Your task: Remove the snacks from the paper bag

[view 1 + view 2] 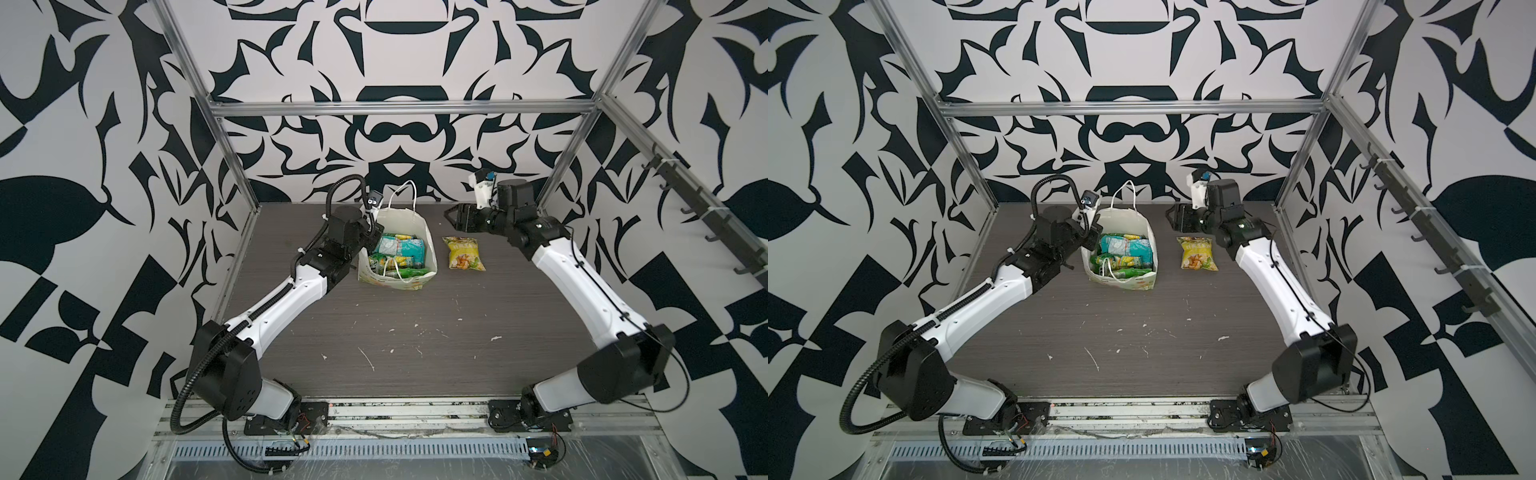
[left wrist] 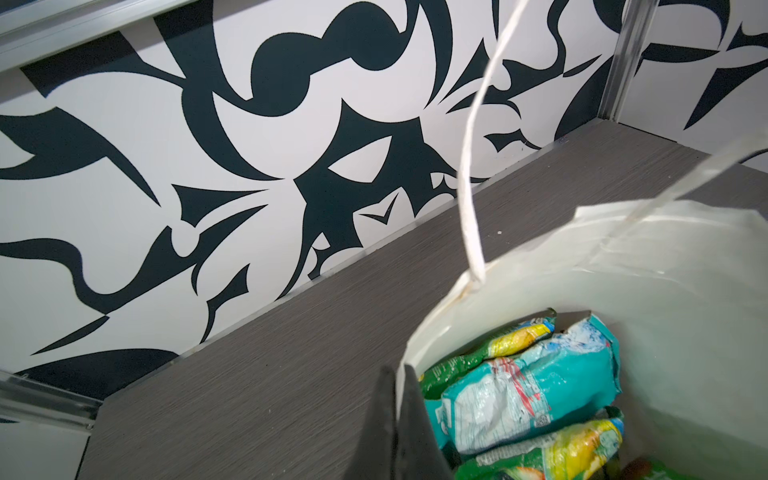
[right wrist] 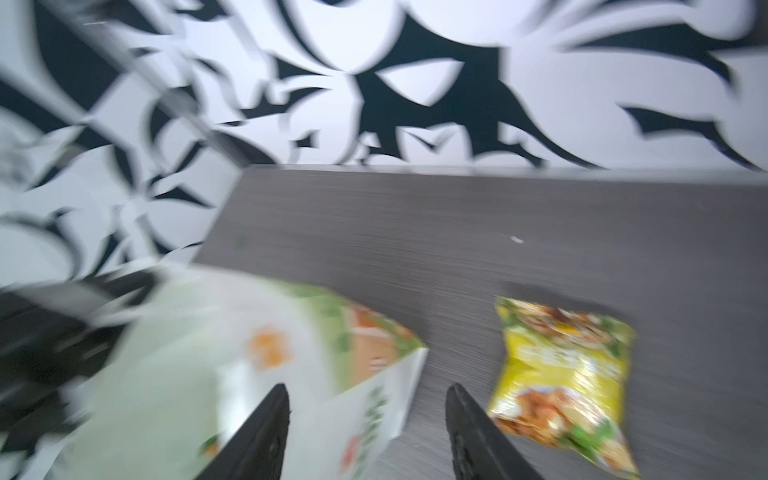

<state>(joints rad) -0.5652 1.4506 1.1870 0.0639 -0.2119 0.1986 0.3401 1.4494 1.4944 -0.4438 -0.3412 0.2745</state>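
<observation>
White flower-print paper bag (image 1: 390, 282), grey table (image 1: 374, 332) rear edge: L gripper (image 2: 397, 376) pinches rim to steady; R gripper (image 3: 365, 390) open, empty, by yellow glossy pkt (image 1: 464, 253)

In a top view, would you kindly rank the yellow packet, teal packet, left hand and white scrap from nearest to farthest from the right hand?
1. yellow packet, on the table beside the right hand
2. teal packet, inside the paper bag
3. left hand, on the bag's left rim
4. white scrap, table's front
</observation>
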